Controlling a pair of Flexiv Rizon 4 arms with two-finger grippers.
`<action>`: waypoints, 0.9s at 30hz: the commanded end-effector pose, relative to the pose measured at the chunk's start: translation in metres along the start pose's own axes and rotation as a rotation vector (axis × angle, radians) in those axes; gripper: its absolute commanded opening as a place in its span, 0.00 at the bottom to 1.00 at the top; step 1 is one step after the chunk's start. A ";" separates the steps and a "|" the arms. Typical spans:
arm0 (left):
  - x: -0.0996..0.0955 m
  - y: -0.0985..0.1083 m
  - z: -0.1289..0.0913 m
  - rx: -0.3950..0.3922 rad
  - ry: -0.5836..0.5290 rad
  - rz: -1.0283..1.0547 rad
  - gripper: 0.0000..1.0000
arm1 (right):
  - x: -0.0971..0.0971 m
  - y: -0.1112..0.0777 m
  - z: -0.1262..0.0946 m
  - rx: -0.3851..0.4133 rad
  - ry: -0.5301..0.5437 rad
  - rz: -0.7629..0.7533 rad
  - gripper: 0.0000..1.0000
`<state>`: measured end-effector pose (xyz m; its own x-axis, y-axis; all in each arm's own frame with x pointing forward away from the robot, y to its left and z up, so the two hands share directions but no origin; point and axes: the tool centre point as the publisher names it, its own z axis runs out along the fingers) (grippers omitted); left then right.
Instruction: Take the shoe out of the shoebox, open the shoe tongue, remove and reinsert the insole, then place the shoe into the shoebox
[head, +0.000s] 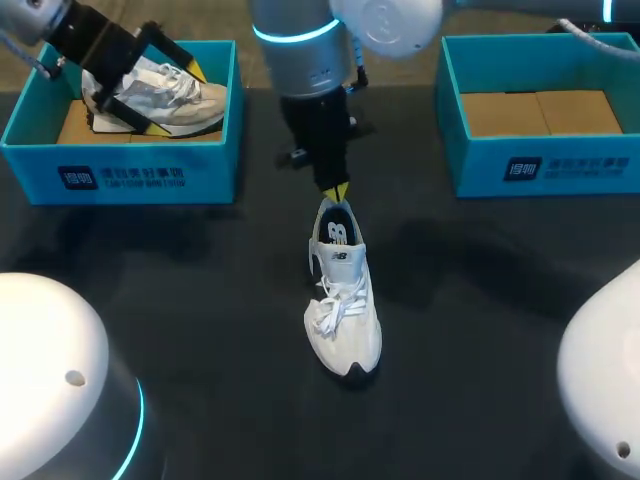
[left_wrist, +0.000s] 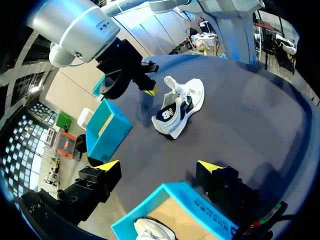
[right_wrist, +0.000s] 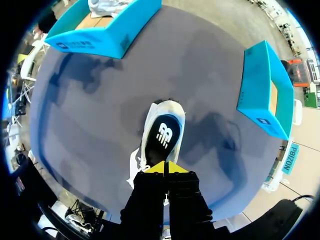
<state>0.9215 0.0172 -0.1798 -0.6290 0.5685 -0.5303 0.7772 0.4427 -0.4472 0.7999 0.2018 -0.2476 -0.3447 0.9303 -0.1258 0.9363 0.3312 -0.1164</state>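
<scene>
White sneaker (head: 343, 300) upright on its sole | likely light, soft upper, firmer heel, best pinched there | right gripper (head: 335, 192) clenched at heel | left gripper (left_wrist: 159, 166) spread over left shoebox (head: 120, 172)

Even overhead light falls on the dark table (head: 480, 330). In the head view, soft shadows pool at three o'clock of the white shoe (head: 343, 310) and below the left shoebox (head: 120, 175) at ten o'clock. A cyan ring glows on the right arm (head: 300, 60) at twelve o'clock.
</scene>
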 end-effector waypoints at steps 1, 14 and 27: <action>0.000 -0.002 0.003 0.002 0.004 -0.004 1.00 | -0.002 0.002 0.013 -0.014 0.017 0.022 0.00; 0.014 0.002 -0.004 -0.007 0.006 -0.051 1.00 | -0.003 -0.001 0.061 -0.064 0.053 0.177 0.00; 0.014 0.004 0.003 0.007 0.003 -0.056 1.00 | 0.009 -0.008 0.083 -0.064 0.074 0.256 0.00</action>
<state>0.9145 0.0257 -0.1899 -0.6718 0.5417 -0.5052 0.7404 0.4699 -0.4806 0.7856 0.1931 -0.3254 -0.0955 0.9927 -0.0730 0.9951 0.0934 -0.0327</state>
